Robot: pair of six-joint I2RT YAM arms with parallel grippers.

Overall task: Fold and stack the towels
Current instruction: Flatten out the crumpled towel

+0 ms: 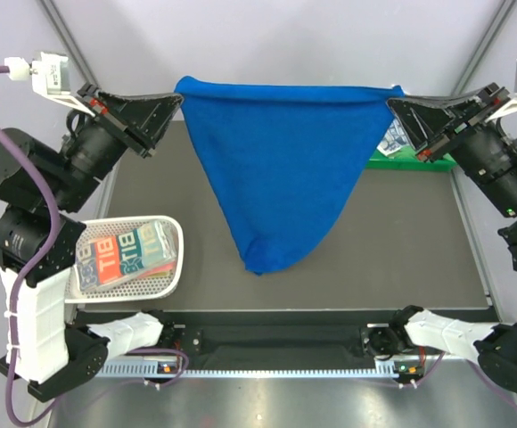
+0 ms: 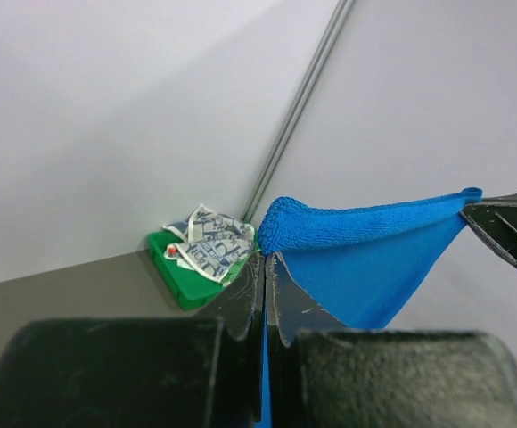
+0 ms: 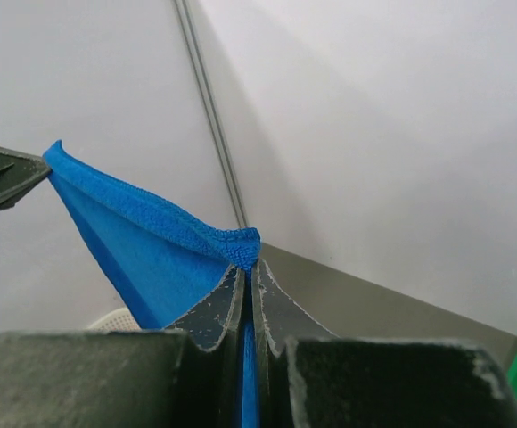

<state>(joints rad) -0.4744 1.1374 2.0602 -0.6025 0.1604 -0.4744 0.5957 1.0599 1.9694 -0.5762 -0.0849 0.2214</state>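
One plain royal blue cloth towel [image 1: 276,169]; one white navy-print cloth [image 2: 207,242]; one white mesh basket [image 1: 176,264] (lettered folded cloths [image 1: 125,254] inside, number unclear); one green plastic tray [image 2: 176,278].

**Item 1.** Folded lettered towel [image 1: 127,252], in the white mesh basket [image 1: 175,267] at the near left of the counter [image 1: 348,276]. Large pale block capitals on grey, teal and orange bands. Two rows show in the top view, each reading roughly "BIT". B, I and T are fairly sure; the full word cannot be made out.

**Item 2.** Crumpled printed towel [image 2: 207,242], in the green tray [image 2: 176,275]. Navy logo marks on white, too small and creased to read in either view.
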